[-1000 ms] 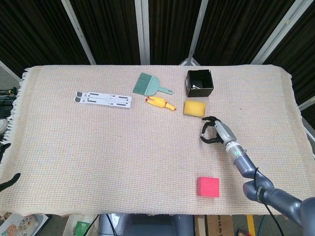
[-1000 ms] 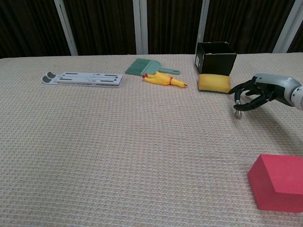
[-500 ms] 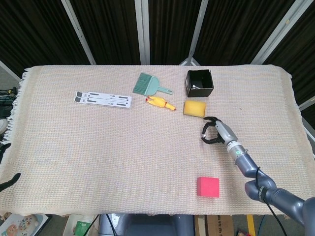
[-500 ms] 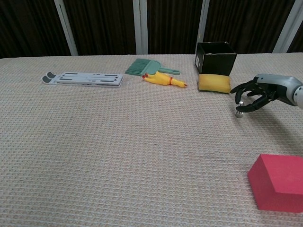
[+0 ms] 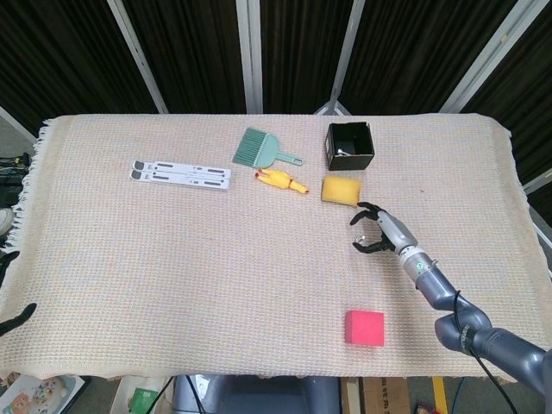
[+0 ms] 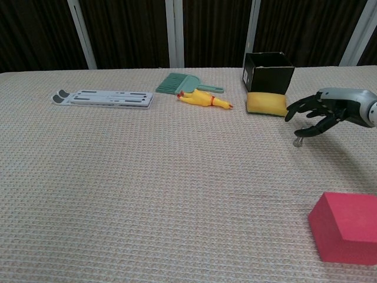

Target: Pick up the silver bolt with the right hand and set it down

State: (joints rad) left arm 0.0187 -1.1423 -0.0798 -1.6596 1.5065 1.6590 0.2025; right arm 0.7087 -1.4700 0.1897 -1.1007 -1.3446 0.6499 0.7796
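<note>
The small silver bolt (image 6: 298,141) rests on the woven cloth in the chest view, just left of and below my right hand (image 6: 326,114). That hand hovers a little above the cloth with its dark fingers spread, and nothing is between them. A narrow gap separates the lowest fingertip from the bolt. In the head view the right hand (image 5: 379,231) lies just below the yellow sponge, and the bolt is too small to make out there. Only dark fingertips of my left hand (image 5: 15,317) show, over the table's left edge, apart and holding nothing.
A yellow sponge (image 6: 266,103) and a black open box (image 6: 268,71) stand close behind the right hand. A red block (image 6: 347,227) sits near the front edge. Further left lie a rubber chicken (image 6: 203,99), a green brush (image 6: 179,84) and a white folding stand (image 6: 103,97).
The right hand's fingers have spread and lifted off the bolt, which now stays on the cloth by itself. The hand has stayed about where it was.
</note>
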